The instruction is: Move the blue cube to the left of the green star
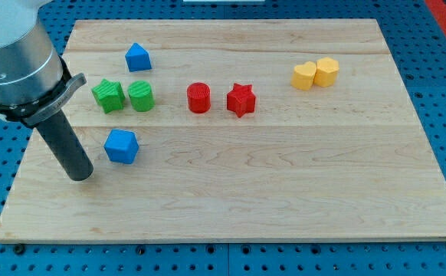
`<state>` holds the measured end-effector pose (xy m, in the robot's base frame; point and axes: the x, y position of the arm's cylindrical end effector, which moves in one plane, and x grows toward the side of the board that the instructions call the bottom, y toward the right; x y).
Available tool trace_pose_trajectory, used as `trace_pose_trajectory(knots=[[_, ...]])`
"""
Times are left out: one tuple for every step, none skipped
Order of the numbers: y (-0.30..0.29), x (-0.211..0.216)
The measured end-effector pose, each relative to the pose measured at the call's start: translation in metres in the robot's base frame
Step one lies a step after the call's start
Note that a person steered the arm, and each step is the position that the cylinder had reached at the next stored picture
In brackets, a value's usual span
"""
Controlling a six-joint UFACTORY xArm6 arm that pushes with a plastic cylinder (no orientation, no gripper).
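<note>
The blue cube (121, 146) lies on the wooden board (284, 192) at the view's left, below the green star (108, 95). The star sits just left of a green cylinder (141, 96), nearly touching it. My tip (80, 175) rests on the board a short way to the left of and slightly below the blue cube, with a small gap between them. The rod rises up and left to the arm's grey body at the view's top left corner.
A blue house-shaped block (137, 57) sits above the green pair. A red cylinder (198, 98) and a red star (241, 100) lie mid-board. Two yellow blocks (316, 73) touch each other at the upper right. The board's left edge is near my tip.
</note>
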<state>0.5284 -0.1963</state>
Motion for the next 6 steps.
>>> trace_pose_trajectory(knots=[[-0.005,0.001],[0.017,0.014],[0.068,0.025],[0.111,-0.004],[0.079,-0.044],[0.009,-0.032]])
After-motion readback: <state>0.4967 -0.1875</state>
